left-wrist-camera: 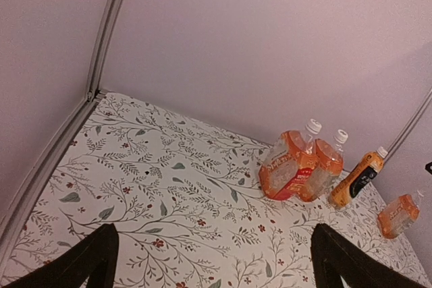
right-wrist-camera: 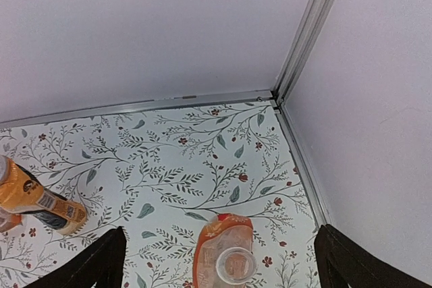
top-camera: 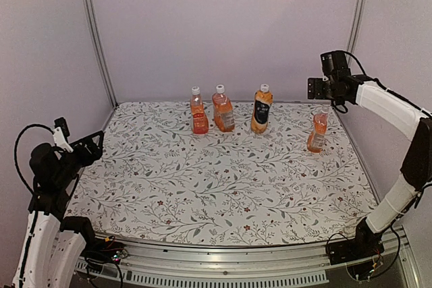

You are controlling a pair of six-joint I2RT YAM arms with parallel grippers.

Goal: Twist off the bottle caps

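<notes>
Four clear bottles of orange drink stand at the back of the table. Three carry white caps: the left cap [top-camera: 196, 90], the middle cap [top-camera: 220, 89] and the cap [top-camera: 264, 88] on the dark-labelled bottle [top-camera: 260, 111]. All three caps also show in the left wrist view, the left one [left-wrist-camera: 313, 125] nearest. The fourth bottle [top-camera: 317, 131] stands apart at the right. In the right wrist view its mouth [right-wrist-camera: 237, 264] shows as a clear ring with no white cap. My right gripper [top-camera: 318, 90] [right-wrist-camera: 219, 269] hovers open just above it. My left gripper [top-camera: 88, 150] [left-wrist-camera: 216, 268] is open and empty, far left.
The floral tablecloth [top-camera: 202, 180] covers the table. Metal frame posts [top-camera: 94, 32] stand at the back corners, and pale walls close in the back and sides. The right wall [right-wrist-camera: 378, 133] is close beside the fourth bottle.
</notes>
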